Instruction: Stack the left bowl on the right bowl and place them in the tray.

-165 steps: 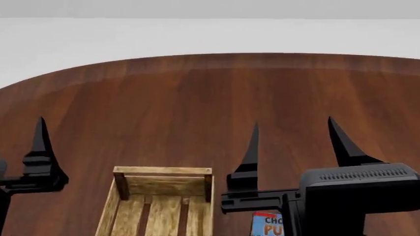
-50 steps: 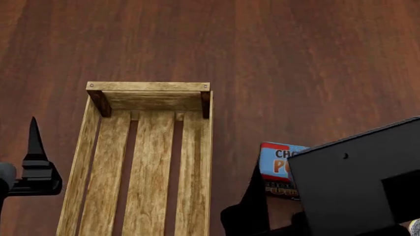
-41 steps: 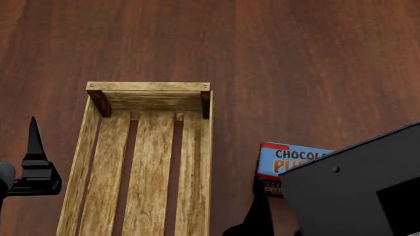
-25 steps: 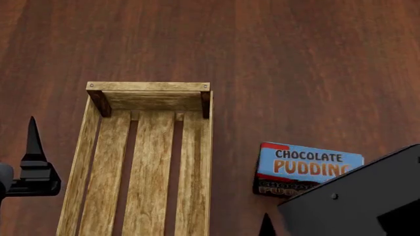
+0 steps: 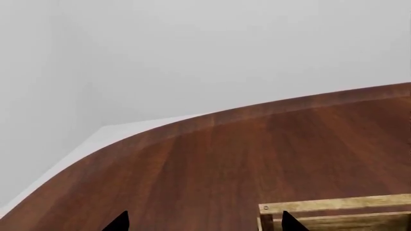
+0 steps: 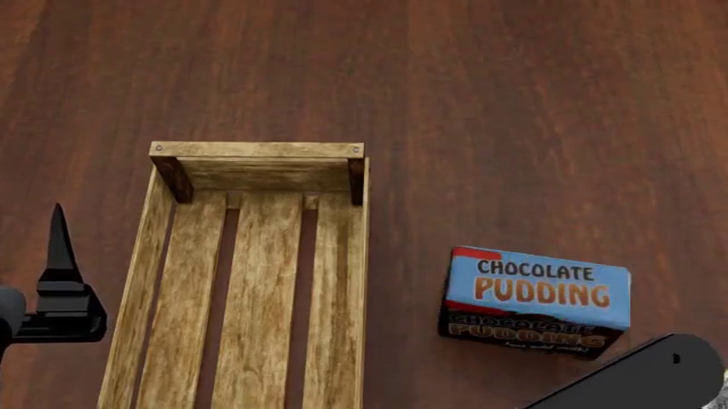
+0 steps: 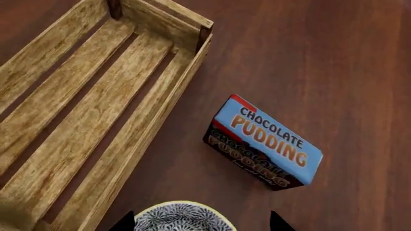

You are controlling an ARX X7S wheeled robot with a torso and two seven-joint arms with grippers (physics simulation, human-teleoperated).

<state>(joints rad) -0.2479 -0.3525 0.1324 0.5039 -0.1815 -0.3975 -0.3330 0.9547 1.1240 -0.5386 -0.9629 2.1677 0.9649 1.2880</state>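
Patterned bowl (image 7: 185, 217) sits between the right hand's (image 7: 202, 222) spread, empty fingertips, so lower squarely over its rim, clear of the pudding box (image 7: 264, 142).

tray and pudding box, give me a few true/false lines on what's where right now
1. The tray holds a bowl. False: its slats are bare in every view.
2. The pudding box lies on the table outside the tray, not touching it. True.
3. A patterned bowl shows in the right wrist view, between the right gripper fingertips. True.
4. The left gripper grips the tray's corner. False: its tips are spread apart, holding nothing.
5. The box's label reads vanilla. False: chocolate pudding.
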